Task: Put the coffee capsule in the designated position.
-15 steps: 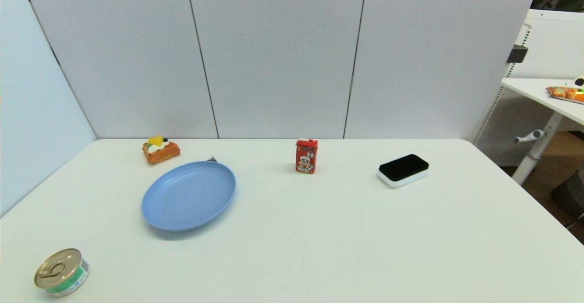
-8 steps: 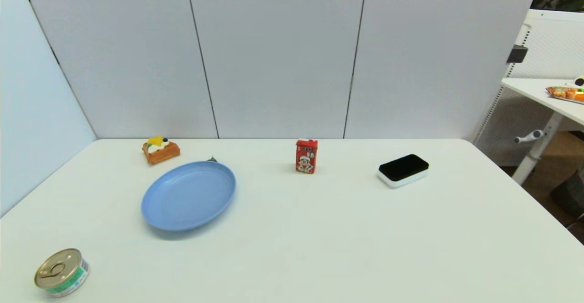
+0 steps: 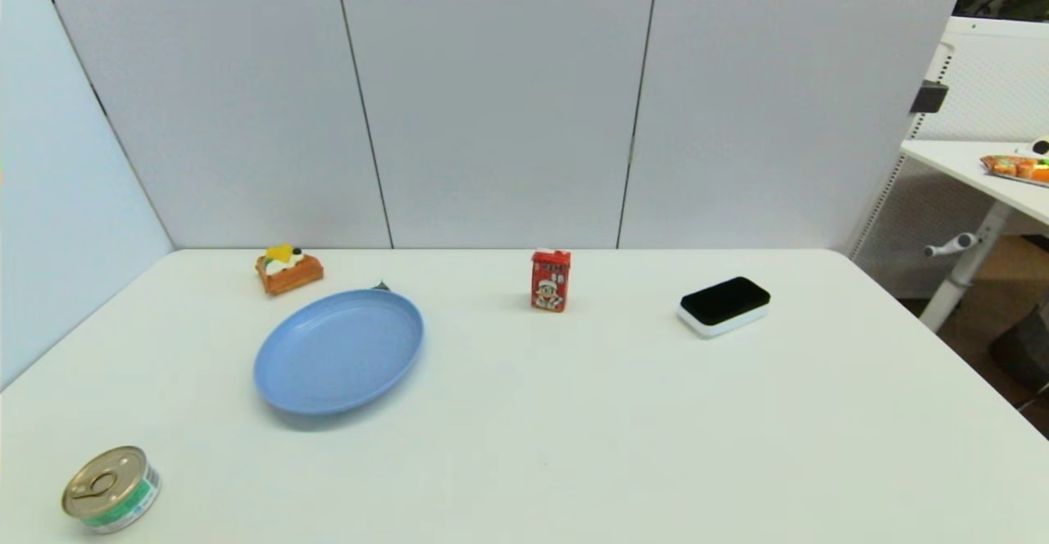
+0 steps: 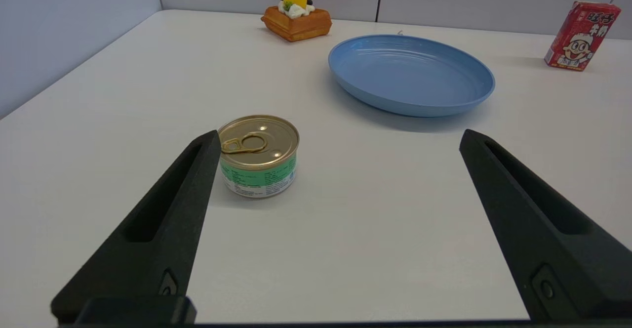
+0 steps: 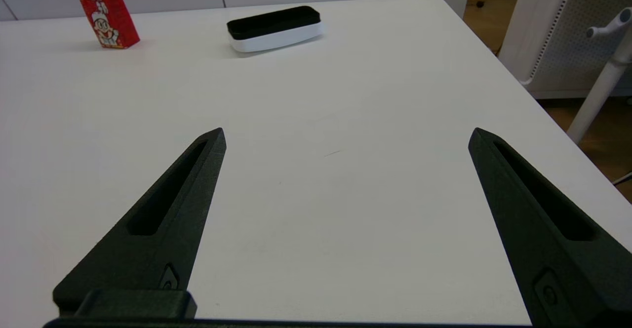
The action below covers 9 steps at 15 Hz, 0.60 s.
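Nothing has moved since the earlier frames; every object lies where it was. The coffee capsule (image 3: 380, 286) is only a small dark tip that shows just behind the far rim of the blue plate (image 3: 338, 351), at the far left part of the white table (image 3: 574, 429). The waffle cake (image 3: 288, 269) stands left of it, near the far edge. The red carton (image 3: 550, 280) is upright at the far centre, and the black-topped white block (image 3: 724, 306) lies to its right. The tin can (image 3: 111, 488) sits at the near left. The left gripper (image 4: 340, 138) is spread wide above the table near the can, grasping nothing. The right gripper (image 5: 345, 135) is also spread wide over bare table at the near right.
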Each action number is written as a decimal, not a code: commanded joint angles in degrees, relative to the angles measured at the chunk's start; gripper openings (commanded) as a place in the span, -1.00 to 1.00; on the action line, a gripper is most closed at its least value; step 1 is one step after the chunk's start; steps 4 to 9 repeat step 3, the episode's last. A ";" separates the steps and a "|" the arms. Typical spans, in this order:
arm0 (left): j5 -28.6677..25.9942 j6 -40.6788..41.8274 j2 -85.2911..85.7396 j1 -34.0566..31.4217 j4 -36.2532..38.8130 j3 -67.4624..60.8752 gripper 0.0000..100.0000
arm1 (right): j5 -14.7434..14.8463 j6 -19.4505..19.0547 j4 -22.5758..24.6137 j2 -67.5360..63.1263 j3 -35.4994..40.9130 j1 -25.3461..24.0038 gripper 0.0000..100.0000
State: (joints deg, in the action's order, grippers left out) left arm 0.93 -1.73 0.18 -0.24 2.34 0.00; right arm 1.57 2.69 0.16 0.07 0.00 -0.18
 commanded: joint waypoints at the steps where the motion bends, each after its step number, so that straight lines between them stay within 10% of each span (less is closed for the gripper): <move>1: 0.04 -0.03 -0.09 -0.02 0.03 -1.05 1.00 | 0.01 0.03 0.02 -0.07 0.00 0.01 1.00; 9: 0.04 -0.03 -0.09 -0.02 0.03 -1.05 1.00 | 0.01 0.03 0.02 -0.07 0.00 0.01 1.00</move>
